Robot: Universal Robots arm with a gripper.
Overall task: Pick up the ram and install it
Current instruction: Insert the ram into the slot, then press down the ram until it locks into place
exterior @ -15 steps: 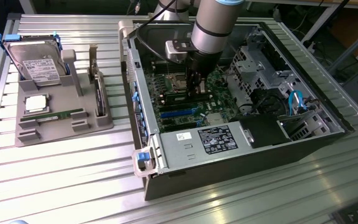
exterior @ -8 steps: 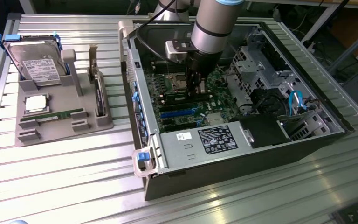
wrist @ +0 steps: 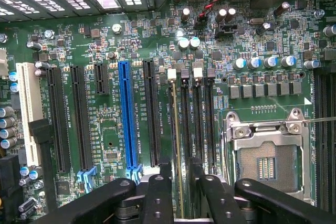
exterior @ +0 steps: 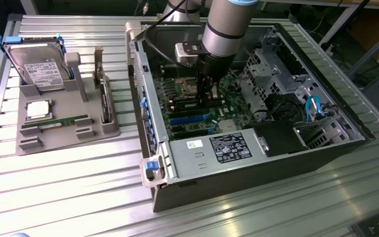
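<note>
The ram (wrist: 176,129) stands on edge in one of the black memory slots on the green motherboard (wrist: 105,51), beside the CPU socket (wrist: 265,161). My gripper (wrist: 180,184) hangs straight over it, and its black fingers (wrist: 157,198) straddle the stick with a small gap on each side, so it is open. In the exterior view the gripper (exterior: 207,94) reaches down into the open computer case (exterior: 255,148). A second, matching ram stick (exterior: 56,122) lies on the grey holder at the exterior view's left.
The grey holder (exterior: 64,140) also carries a silver hard drive (exterior: 38,69) and a square CPU chip (exterior: 37,109). Inside the case are drive cages (exterior: 275,64), cables and the power supply (exterior: 222,148). A blue expansion slot (wrist: 126,114) lies beside the memory slots.
</note>
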